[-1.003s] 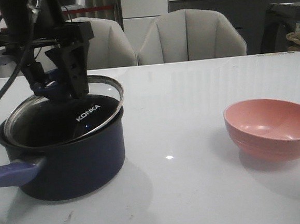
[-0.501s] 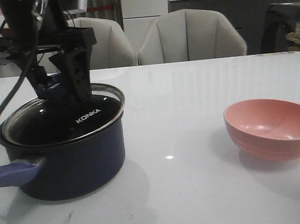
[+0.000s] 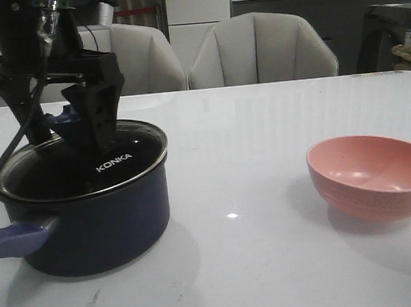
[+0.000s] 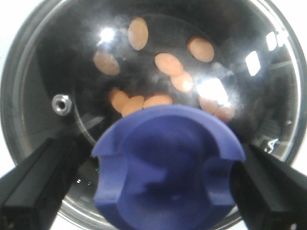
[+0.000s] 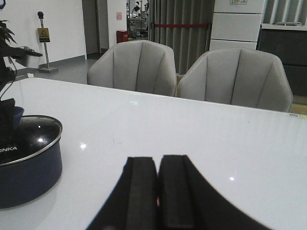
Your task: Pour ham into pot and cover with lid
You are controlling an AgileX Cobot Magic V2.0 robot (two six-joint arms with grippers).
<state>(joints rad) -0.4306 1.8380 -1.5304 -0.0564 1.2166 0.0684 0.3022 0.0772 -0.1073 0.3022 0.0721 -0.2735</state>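
- Ham (image 4: 165, 62) lies in orange-pink pieces on the black floor of the pot (image 3: 97, 226), seen through the glass of the lid (image 3: 120, 149), at the left of the table (image 3: 271, 262).
- Lid looks seated level on the pot's rim all round, its "KONKA" lettering facing the front camera; pouring and covering both look done.
- Left gripper (image 3: 79, 128) is down over the blue knob (image 4: 168, 163); in the wrist view my fingers (image 4: 33, 182) stand apart on either side of it with dark gaps showing, so I judge the knob let go.
- Right gripper (image 5: 157, 191) waits over bare table with its pads pressed together, holding nothing.
- Pink bowl (image 3: 375, 183) sits empty, well apart to the right.
- Release step, done well: keep my left fingers wide, rise straight up off the knob without brushing its flared edge, so the lid is not dragged off centre.
- Risk, as I judge it: a sideways pull could tilt the lid or nudge the pot by its handle (image 3: 16, 239).
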